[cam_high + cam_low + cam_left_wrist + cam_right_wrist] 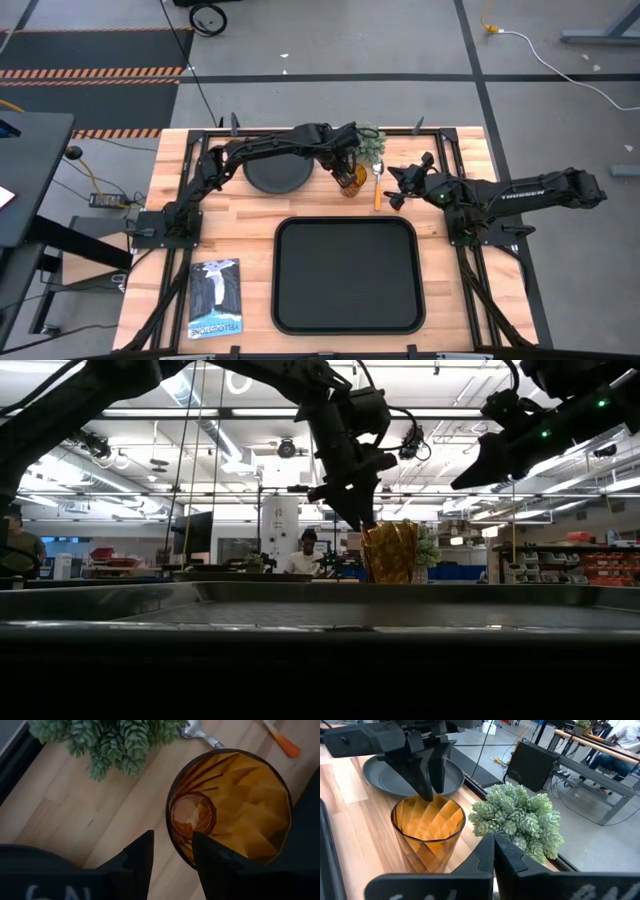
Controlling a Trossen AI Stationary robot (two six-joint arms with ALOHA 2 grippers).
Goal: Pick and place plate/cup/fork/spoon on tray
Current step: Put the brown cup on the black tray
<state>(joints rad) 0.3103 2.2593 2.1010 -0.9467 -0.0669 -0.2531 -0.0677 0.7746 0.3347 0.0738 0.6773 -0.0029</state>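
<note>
Now the cup step: left gripper [172, 855] is at the cup [351, 181] near the table's far edge, fingers narrowly parted, straddling the rim, one inside, one outside. Not lifted yet. Next: pinch the wall, lift, carry to the tray [300, 300], which sits bare. Right gripper [398, 190] waits by the spoon [378, 185], fingers together.

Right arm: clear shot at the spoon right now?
Probably yes. The spoon lies bare on the table just beside the right gripper; the left gripper is busy at the cup, close by but not over it.
</note>
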